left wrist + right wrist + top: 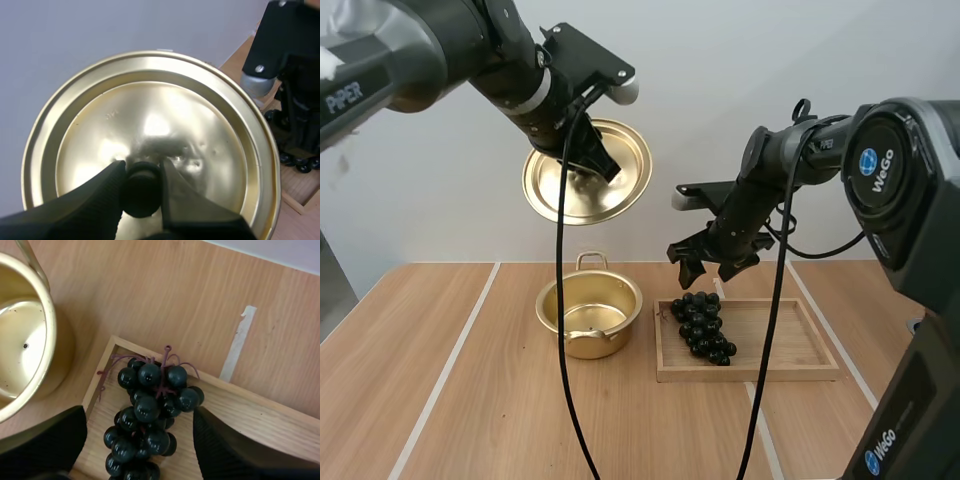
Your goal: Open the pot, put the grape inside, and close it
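A: High view: the left gripper (603, 165) holds the gold lid (632, 172) aloft above the open pot (588, 315) at the middle of the desk (470, 400).
B: The grapes (702, 327)?
A: At the left end of the wooden tray (780, 345), under the right gripper (712, 262).
B: Left wrist view?
A: Fingers pinch the lid's black knob (141, 192).
B: Right wrist view?
A: Fingers spread wide over the grapes.

Pot (582, 345) left of the tray (780, 335) (grapes (702, 326) at its left end), lid (630, 170) high above.

Gold pot (588, 346), gold lid (626, 176) – black knob (141, 193); black grapes (702, 325), purplish stems (165, 352); light-wood tray (782, 336).
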Motion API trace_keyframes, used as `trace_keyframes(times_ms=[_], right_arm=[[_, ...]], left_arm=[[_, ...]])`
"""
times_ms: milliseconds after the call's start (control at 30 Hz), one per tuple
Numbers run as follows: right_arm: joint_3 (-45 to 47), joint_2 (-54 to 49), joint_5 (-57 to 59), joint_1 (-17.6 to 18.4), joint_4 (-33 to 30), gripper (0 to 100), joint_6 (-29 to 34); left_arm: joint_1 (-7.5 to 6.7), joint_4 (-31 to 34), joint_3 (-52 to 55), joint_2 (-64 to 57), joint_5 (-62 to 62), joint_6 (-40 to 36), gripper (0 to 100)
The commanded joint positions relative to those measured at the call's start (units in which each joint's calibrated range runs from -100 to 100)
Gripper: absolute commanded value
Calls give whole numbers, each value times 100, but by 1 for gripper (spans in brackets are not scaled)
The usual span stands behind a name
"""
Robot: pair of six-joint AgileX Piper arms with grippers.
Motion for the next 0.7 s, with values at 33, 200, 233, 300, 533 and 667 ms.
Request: trace_keyframes(times_ms=[33, 200, 233, 300, 533, 667], right_arm=[[-46, 210, -71, -5, 25, 100, -86], [-46, 509, -71, -5, 36, 100, -86], [-46, 574, -71, -5, 36, 100, -86], [-46, 678, -71, -2, 51, 100, -86], [-46, 1004, -95, -2, 144, 100, -86], [-46, 1169, -174, -2, 160, 100, -93]], left_arm=[[-17, -261, -71, -403, -194, -66, 0], [-17, -477, -71, -863, -194, -66, 0], [-17, -529, -71, -948, -194, -66, 0], [-17, -643, -71, -1084, -194, -66, 0], [-17, -794, -71, -1458, -194, -66, 0], [-17, -816, -71, -1563, -194, -66, 0]])
